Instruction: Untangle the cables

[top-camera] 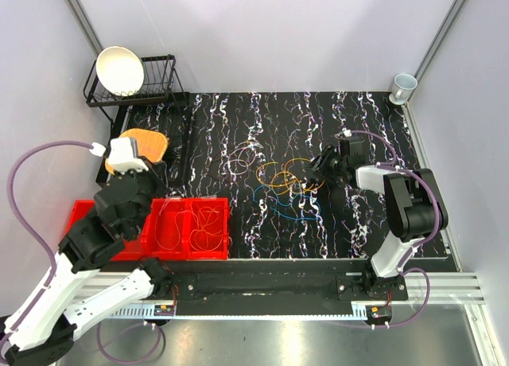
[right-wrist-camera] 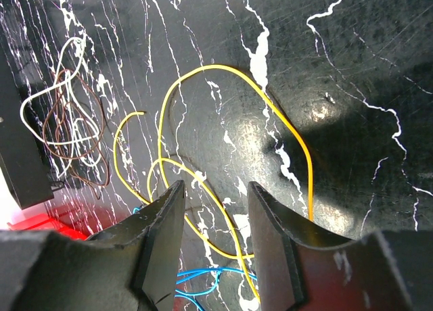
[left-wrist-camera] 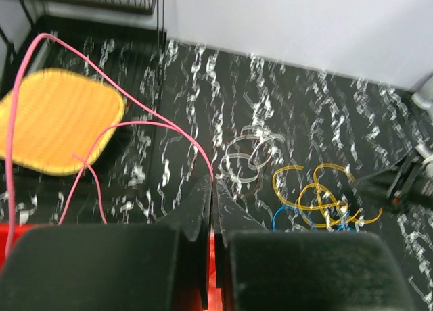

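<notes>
1. My left gripper point(left-wrist-camera: 212, 189) was pinched shut on a pink cable point(left-wrist-camera: 155, 123), above the red tray point(top-camera: 87, 215).
2. My right gripper point(right-wrist-camera: 216, 193) stood open, low over the mat point(right-wrist-camera: 352, 67), with a yellow cable point(right-wrist-camera: 216, 67) lying ungripped between its jaws.
3. Farther out, the tangled yellow, orange and blue cables point(top-camera: 286, 183) overlapped mid-mat, with whitish loops point(top-camera: 238, 157) just beside them.
</notes>
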Motion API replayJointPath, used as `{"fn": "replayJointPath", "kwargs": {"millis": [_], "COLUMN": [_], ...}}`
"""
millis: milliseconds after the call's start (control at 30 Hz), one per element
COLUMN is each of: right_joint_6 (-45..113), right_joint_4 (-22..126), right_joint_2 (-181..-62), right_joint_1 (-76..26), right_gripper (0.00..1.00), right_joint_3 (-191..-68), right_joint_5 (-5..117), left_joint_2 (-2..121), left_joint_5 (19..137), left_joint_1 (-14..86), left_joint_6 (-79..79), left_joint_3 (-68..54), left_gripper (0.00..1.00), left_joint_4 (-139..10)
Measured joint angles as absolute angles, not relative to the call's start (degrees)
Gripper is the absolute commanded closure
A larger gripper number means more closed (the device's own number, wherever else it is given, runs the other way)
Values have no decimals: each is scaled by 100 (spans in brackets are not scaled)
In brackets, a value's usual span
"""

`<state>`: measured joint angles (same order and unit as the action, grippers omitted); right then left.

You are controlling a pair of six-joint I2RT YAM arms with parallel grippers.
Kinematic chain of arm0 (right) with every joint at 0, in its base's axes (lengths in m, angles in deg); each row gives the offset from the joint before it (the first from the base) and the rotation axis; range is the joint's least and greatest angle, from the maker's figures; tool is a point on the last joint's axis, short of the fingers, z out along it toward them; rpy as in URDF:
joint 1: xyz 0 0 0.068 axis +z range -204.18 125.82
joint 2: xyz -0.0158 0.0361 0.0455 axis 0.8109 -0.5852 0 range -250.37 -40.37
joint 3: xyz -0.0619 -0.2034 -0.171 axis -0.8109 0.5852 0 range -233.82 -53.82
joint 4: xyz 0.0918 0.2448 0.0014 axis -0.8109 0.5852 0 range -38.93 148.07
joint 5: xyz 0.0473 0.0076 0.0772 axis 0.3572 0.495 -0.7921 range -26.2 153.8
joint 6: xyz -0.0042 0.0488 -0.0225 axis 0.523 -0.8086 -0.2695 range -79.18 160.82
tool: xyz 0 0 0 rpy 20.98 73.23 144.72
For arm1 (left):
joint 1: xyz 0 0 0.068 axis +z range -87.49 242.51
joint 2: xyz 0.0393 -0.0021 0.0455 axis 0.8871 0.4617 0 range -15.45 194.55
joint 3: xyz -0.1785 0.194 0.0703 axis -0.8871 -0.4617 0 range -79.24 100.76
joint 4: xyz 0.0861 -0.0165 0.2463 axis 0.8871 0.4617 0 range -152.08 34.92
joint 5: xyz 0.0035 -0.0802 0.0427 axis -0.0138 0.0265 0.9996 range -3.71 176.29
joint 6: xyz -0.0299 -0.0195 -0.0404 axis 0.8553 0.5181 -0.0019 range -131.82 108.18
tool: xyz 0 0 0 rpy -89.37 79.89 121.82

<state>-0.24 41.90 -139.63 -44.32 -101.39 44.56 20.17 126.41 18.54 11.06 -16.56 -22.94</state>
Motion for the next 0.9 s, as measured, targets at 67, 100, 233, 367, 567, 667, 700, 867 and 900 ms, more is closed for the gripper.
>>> {"fn": "replayJointPath", "kwargs": {"millis": [67, 100, 233, 367, 567, 667, 700, 867, 900], "right_joint_6": [-37, -41, -63, -67, -87, -105, -105, -107, -107], "right_joint_4": [4188, 4188, 4186, 4181, 4148, 4144, 4144, 4142, 4142], "right_joint_2": [-13972, -13974, -13983, -13996, -14040, -14081, -14088, -14094, -14094], "right_joint_1": [-4432, -4432, -4427, -4416, -4403, -4401, -4401, -4401, -4401], "right_gripper": [52, 52, 52, 52, 53, 52, 53, 53, 53], "right_joint_3": [-10145, -10145, -10145, -10148, -10150, -10150, -10150, -10154, -10161], "right_joint_5": [4451, 4443, 4412, 4373, 4346, 4318, 4318, 4314, 4314], "left_joint_2": [1945, 1914, 1816, 1814, 1787, 1761, 1761, 1755, 1726], "left_joint_5": [12665, 12674, 12720, 12822, 12927, 12973, 12980, 12951, 12892], "left_joint_1": [1854, 1852, 1863, 1909, 2022, 2101, 2121, 2368, 2446], "left_joint_6": [1287, 1361, 1715, 2244, 3086, 3488, 3584, 4109, 4148], "left_joint_3": [-1853, -1936, -2318, -2629, -2979, -3142, -3182, -3564, -3691], "left_gripper": [100, 100, 100, 100, 100, 100, 100, 100, 100], "left_joint_4": [-2196, -2146, -1997, -1676, -1197, -1046, -1018, -950, -1029]}}
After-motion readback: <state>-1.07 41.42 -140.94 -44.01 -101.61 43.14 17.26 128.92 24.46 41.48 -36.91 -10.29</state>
